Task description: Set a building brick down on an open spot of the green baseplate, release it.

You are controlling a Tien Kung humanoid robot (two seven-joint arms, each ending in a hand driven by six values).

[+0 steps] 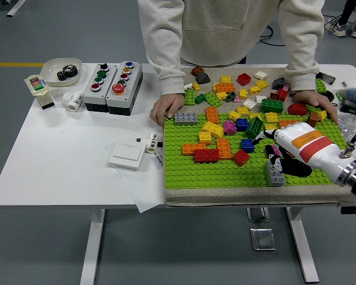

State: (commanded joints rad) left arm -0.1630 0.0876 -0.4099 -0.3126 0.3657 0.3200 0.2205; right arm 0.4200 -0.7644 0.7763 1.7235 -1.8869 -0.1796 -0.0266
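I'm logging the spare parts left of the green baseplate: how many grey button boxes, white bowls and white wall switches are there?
Grey button boxes: 2
White bowl: 1
White wall switch: 1
Total: 4

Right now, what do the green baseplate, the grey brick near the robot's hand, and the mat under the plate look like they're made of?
Green baseplate: looks like moulded plastic, with a regular stud grid and a slight sheen. Grey brick: apparently the same hard plastic, studded top, matte grey, lying just under the right hand. Mat: probably felt or woven fabric, dull beige with a soft-looking edge.
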